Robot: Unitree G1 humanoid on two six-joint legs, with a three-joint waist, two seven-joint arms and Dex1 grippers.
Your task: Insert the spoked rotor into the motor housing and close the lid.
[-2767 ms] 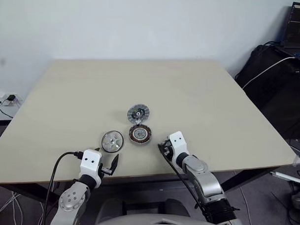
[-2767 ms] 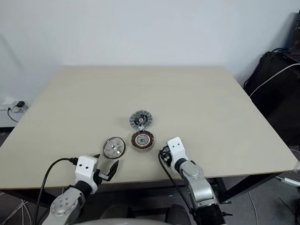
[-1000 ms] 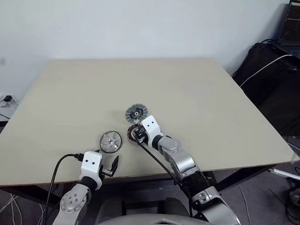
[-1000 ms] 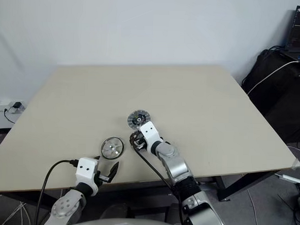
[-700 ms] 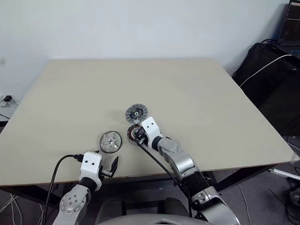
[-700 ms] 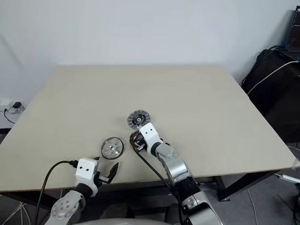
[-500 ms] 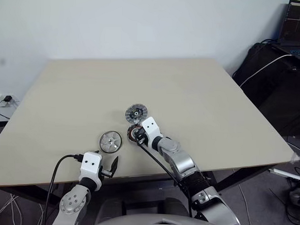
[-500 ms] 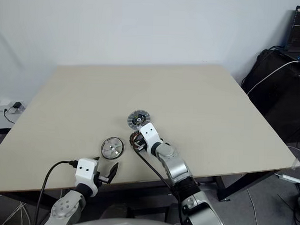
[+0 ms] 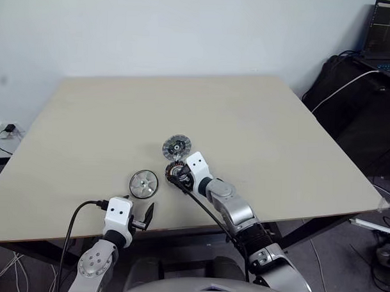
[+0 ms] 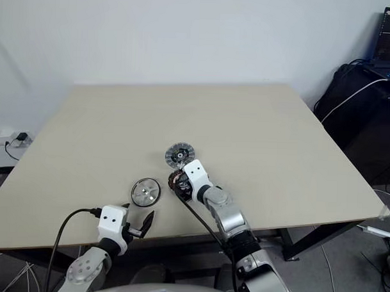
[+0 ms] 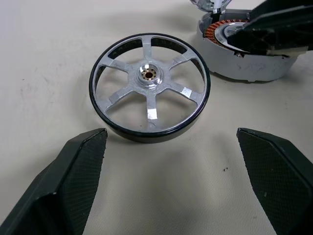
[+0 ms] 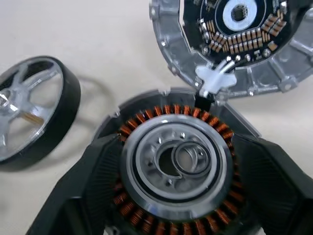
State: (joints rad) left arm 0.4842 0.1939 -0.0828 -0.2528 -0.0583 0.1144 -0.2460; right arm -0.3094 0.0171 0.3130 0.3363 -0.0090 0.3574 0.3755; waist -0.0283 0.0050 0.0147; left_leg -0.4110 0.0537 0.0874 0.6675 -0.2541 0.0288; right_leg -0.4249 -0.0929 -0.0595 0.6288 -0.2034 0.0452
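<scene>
Now that the right gripper (image 12: pixel 174 186) has spread its fingers around the motor housing (image 12: pixel 176 164), it can clamp it; the spoked rotor (image 11: pixel 149 86) waits at its eight o'clock before the left gripper (image 11: pixel 181 183), also spread.

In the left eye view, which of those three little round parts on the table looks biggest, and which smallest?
Hard to rank; they look nearly alike.
1. spoked rotor, marginally widest, also nearest the camera.
2. lid, about the same.
3. motor housing, partly hidden by the right gripper, so unsure.

wall (image 9: pixel 186 30): plain white | table (image 9: pixel 259 135): beige | laptop (image 9: pixel 384 37): far right, on dark stand
</scene>
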